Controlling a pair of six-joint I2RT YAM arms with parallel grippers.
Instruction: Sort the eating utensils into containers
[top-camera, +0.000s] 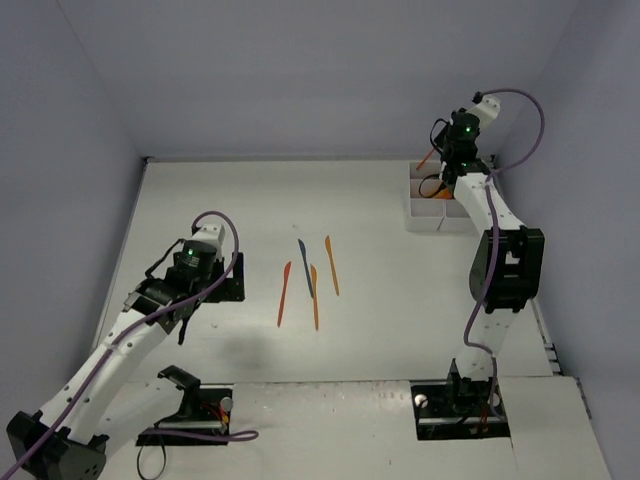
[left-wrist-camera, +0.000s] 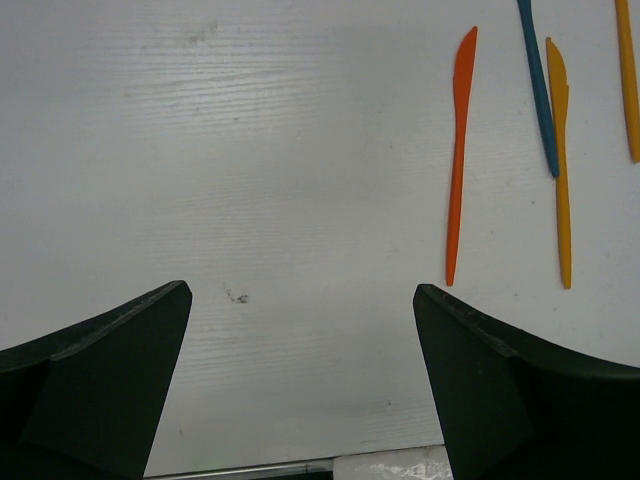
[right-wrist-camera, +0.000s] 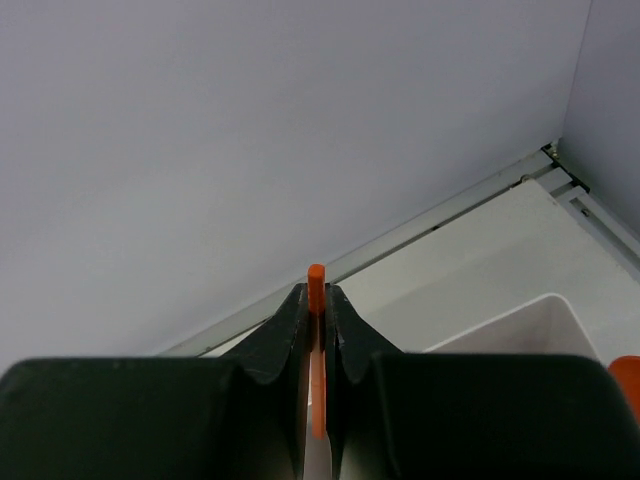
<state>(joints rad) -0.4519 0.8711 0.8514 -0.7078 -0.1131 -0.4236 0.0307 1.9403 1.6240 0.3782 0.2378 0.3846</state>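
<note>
Several eating utensils lie mid-table: a red-orange knife (top-camera: 283, 293) (left-wrist-camera: 458, 150), a blue one (top-camera: 303, 255) (left-wrist-camera: 537, 85) and two orange ones (top-camera: 314, 297) (top-camera: 331, 265) (left-wrist-camera: 561, 160). My left gripper (top-camera: 220, 282) (left-wrist-camera: 300, 300) hovers left of them, open, with only bare table between its fingers. The white containers (top-camera: 428, 205) (right-wrist-camera: 520, 322) stand at the far right. Above them my right gripper (top-camera: 442, 152) (right-wrist-camera: 316, 290) is shut on an orange utensil (top-camera: 429, 158) (right-wrist-camera: 316, 278), whose end sticks up past the fingertips.
Grey walls close in the back and sides; the back right corner (right-wrist-camera: 560, 155) is close to the right gripper. Another orange piece (right-wrist-camera: 626, 380) shows at the right wrist view's edge, beside the container. Black base plates (top-camera: 190, 415) (top-camera: 462, 410) sit at the near edge.
</note>
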